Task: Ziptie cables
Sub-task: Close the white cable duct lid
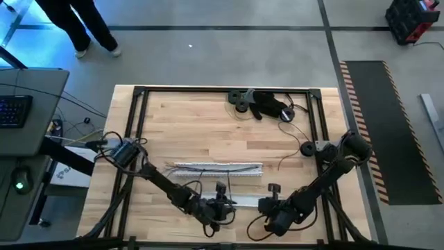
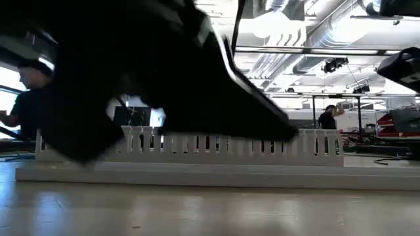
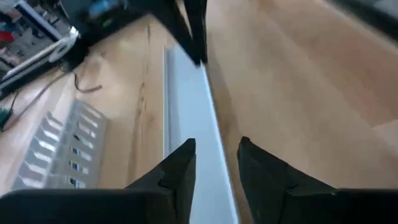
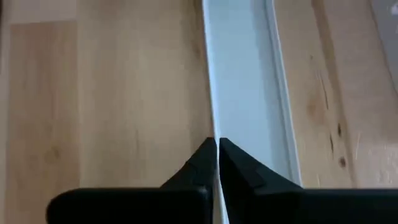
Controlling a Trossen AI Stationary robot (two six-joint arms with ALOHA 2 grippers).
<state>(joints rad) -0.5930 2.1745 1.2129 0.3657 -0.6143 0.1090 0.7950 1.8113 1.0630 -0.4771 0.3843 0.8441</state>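
Both wrist views show a long flat white plastic strip (image 4: 245, 87): right gripper (image 4: 217, 163) pinches its edge; left gripper (image 3: 216, 163) straddles it, parted. Overhead hides this.

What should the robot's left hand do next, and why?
Probably close the left gripper on the white strip. Its fingers are open just over the strip, while the right gripper is shut with its tips at the strip's edge. Pinching here would likely let both arms handle it.

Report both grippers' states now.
Left gripper: open, fingers either side of the flat white strip.
Right gripper: shut on the flat white strip's edge.
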